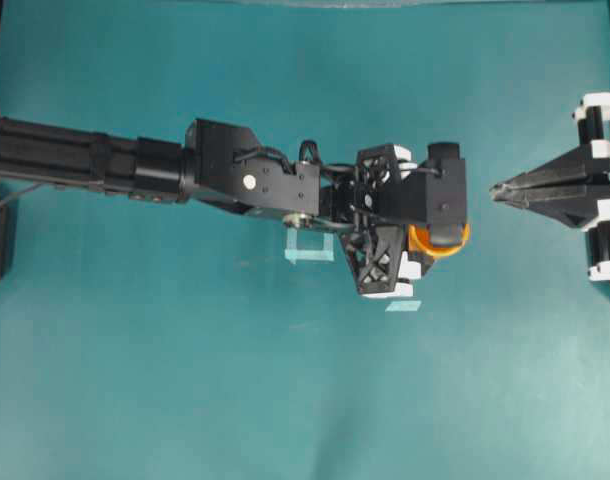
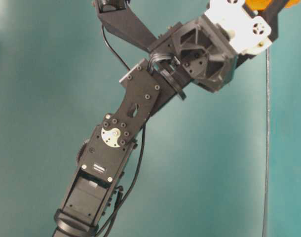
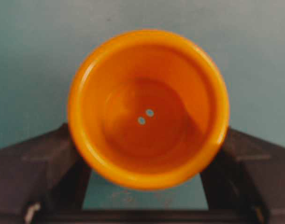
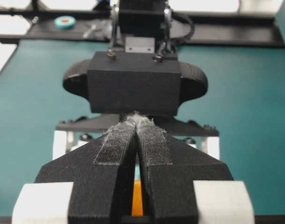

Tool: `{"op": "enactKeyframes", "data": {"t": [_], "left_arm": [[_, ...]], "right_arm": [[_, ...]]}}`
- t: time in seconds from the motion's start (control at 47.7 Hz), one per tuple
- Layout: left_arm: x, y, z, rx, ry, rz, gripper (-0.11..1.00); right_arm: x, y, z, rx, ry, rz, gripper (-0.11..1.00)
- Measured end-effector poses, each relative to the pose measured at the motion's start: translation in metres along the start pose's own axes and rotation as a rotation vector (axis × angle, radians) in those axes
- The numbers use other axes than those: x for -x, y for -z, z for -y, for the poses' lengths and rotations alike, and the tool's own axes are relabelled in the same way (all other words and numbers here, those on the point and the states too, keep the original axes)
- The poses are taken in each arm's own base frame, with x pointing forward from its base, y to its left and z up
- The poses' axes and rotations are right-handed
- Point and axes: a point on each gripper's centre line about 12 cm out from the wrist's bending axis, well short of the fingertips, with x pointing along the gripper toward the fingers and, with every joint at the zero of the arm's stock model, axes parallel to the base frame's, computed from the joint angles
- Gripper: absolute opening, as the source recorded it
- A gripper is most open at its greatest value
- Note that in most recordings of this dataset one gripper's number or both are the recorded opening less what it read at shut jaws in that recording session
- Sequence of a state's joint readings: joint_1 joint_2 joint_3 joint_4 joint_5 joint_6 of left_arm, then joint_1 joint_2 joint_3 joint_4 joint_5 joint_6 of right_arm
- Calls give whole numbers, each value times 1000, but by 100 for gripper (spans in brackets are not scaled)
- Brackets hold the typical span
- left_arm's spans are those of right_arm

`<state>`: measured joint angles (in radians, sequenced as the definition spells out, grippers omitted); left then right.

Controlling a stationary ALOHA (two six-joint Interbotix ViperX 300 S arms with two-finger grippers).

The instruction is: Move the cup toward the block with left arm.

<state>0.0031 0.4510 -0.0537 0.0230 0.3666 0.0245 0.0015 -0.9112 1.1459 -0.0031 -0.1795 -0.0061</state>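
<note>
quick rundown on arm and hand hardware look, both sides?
Left arm: black boxy links, ribbed forearm segment, silver round joint plates, black cables looping along the wrist. Left hand: black lattice-cut frame with white end parts. Right hand: black tapered fingers lined with fuzzy grey-black strips, frayed at the tips, with white blocks at the finger bases and white clamps on its carriage.
</note>
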Motion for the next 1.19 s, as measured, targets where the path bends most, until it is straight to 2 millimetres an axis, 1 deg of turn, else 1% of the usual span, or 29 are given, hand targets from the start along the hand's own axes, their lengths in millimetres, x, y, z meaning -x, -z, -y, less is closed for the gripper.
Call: {"op": "enactKeyframes", "data": {"t": [0.168, 0.293, 1.195], "left_arm": [[-1, 7, -14, 20, -18, -22, 64], [-2, 11, -20, 24, -26, -31, 64], [-3, 15, -18, 26, -23, -37, 64]], "right_arm": [[0, 1, 0, 0, 0, -3, 0], [0, 0, 0, 0, 0, 0, 0], [-1, 2, 0, 0, 0, -8, 0]]}}
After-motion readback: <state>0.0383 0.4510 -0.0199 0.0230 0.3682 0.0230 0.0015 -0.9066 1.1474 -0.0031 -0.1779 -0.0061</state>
